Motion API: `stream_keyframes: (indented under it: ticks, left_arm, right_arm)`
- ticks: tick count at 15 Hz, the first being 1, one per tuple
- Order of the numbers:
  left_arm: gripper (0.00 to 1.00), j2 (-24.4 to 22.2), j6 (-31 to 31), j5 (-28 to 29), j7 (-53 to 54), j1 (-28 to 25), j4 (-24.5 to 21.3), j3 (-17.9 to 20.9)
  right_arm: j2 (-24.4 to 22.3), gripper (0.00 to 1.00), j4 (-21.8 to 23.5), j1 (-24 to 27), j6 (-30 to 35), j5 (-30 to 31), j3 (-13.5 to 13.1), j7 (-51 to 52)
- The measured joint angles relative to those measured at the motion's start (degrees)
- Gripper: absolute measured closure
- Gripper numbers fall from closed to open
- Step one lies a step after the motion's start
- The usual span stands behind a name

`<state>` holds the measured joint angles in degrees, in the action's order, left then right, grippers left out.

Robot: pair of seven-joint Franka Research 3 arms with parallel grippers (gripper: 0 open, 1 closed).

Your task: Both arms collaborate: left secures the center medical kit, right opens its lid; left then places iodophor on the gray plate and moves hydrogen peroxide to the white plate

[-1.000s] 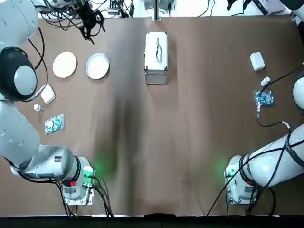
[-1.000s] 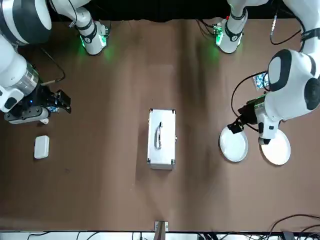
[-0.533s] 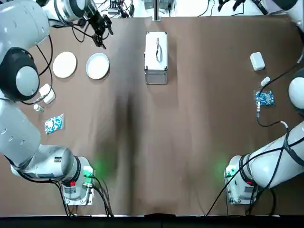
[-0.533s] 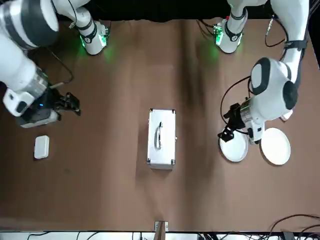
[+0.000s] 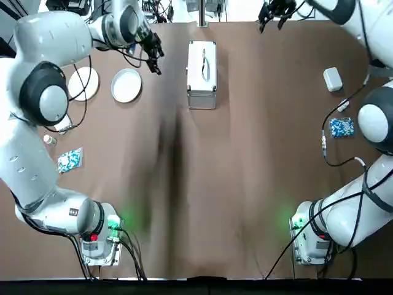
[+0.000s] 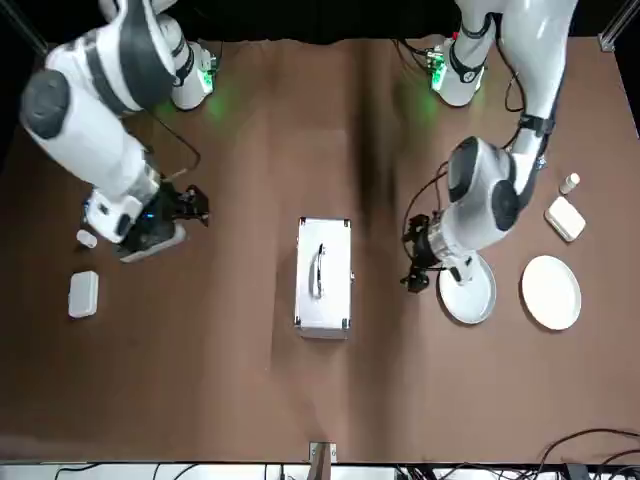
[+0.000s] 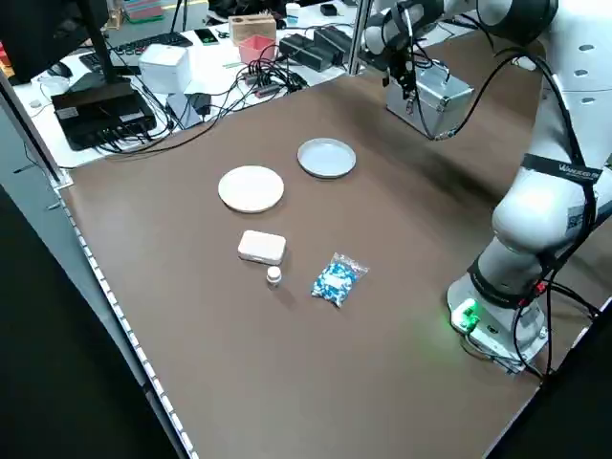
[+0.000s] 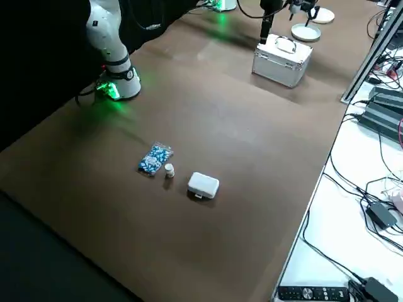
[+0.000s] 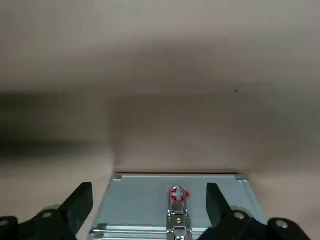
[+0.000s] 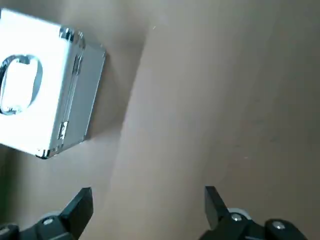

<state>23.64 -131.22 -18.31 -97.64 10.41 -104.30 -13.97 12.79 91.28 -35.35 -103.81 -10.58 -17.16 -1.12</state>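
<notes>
The medical kit (image 5: 202, 74) stood closed at the far centre of the desk (image 5: 233, 184), its long axis running near-to-far and its handle on top. The left gripper (image 5: 153, 54) hung just to the kit's left, fingers spread and empty; its wrist view looked straight at the latch side of the case, so the kit lay directly ahead of the jaws. The right gripper (image 5: 274, 10) was well to the kit's right and clearly farther off, also spread and holding nothing. The left arm was therefore the nearer one, fit to brace the case first. The gray plate (image 5: 126, 85) and white plate (image 5: 83, 83) sat empty at far left.
</notes>
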Motion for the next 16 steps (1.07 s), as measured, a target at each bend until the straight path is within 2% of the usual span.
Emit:
stream_keyframes:
  ticks: [3,7,8,10,12,16]
  left_arm:
    - [0.0,2.77,-2.66,0.0,-4.84,2.01,0.91,-0.01]
    - [0.0,8.08,-3.12,0.0,-7.5,3.8,6.29,0.03]
    - [0.0,10.71,-3.15,0.0,-8.52,4.61,9.01,0.07]
    - [0.0,12.47,-3.73,0.0,-8.82,5.35,10.58,0.09]
    - [0.0,13.59,-5.41,0.0,-9.88,6.38,11.04,0.18]
    - [0.0,15.26,-7.6,0.0,-11.46,8.54,11.2,0.36]
  right_arm:
    - [2.63,0.02,-0.17,-3.07,-0.85,-0.07,0.07,-4.76]
    - [6.37,0.01,-4.02,-5.71,-2.08,-1.22,0.11,-13.94]
    - [8.63,0.01,-6.1,-6.99,-4.74,-3.41,0.12,-17.86]
    - [10.44,0.01,-6.96,-8.33,-8.62,-3.98,0.13,-21.86]
    - [11.9,0.01,-7.31,-9.36,-12.39,-4.59,0.13,-25.19]
    - [15.84,0.02,-9.21,-10.36,-18.31,-9.64,0.14,-30.61]
